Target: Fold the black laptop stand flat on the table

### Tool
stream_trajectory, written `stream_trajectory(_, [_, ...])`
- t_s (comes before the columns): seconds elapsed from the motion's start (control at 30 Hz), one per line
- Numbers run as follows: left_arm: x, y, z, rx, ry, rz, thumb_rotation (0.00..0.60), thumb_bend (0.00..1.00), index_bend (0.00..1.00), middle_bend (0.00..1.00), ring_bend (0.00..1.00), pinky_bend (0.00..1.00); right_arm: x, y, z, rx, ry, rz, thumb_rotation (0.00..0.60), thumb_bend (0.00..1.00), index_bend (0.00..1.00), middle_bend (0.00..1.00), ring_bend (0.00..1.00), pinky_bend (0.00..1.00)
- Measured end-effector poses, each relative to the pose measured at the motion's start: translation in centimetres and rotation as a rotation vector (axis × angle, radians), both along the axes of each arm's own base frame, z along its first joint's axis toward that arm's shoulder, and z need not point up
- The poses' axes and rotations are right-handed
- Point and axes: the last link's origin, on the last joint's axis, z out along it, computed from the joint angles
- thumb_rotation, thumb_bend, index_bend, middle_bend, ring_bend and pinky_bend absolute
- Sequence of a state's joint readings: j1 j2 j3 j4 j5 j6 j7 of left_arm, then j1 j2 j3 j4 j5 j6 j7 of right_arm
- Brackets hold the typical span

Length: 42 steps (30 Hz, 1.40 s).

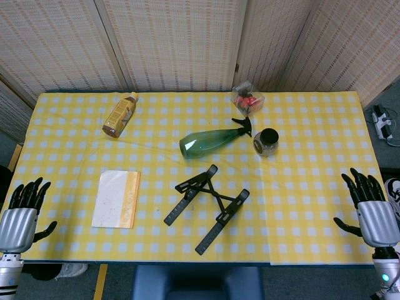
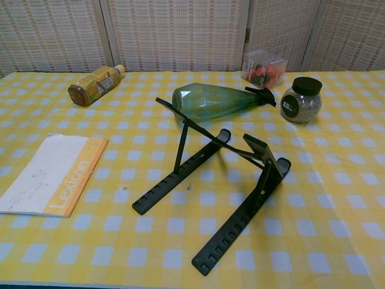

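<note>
Left hand [image 1: 22, 215] at 8 o'clock & right hand [image 1: 370, 209] at 4, both released, fingers spread, holding nothing, at table [image 1: 312, 162] near edge. Laptop stand [image 1: 206, 207] sits mid-table, props raised: folding not yet begun, I judge. Next: reach in, press props down. Notebook [image 1: 116, 199] at 9, spray bottle [image 1: 212, 140] at 12; room towards 3.

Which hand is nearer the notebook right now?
Left. The left hand sits at the table's left edge, just beyond the notebook. The right hand is at the opposite edge, past the laptop stand.
</note>
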<state>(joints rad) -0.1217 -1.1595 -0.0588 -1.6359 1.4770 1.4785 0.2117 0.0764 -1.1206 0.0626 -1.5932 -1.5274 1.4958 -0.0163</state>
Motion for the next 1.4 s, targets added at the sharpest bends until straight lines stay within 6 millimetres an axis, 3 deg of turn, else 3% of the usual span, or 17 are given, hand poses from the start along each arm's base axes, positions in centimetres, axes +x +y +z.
stream_trajectory(0.57, [-0.3,-0.3,0.1,0.044,-0.01,0.013,0.6,0.26,0.0,0.04,0.01,0.0,1.9,-1.4,-2.0,0.128,-0.053,0.086,0.6,0.16,0.0,0.0,0.02,0.0])
stream_trajectory(1.03, [-0.3,-0.7,0.3,0.049,-0.028,0.008,0.6,0.26,0.0,0.04,0.01,0.0,8.0,-5.5,-8.3,0.437,-0.133,0.267,0.6,0.16,0.0,0.0,0.02,0.0])
stream_trajectory(1.4, [-0.3,-0.8,0.1,0.037,-0.038,0.006,0.6,0.25,0.0,0.04,0.01,0.0,9.3,-9.9,-12.5,0.5,-0.1,0.292,0.6,0.16,0.0,0.0,0.01,0.0])
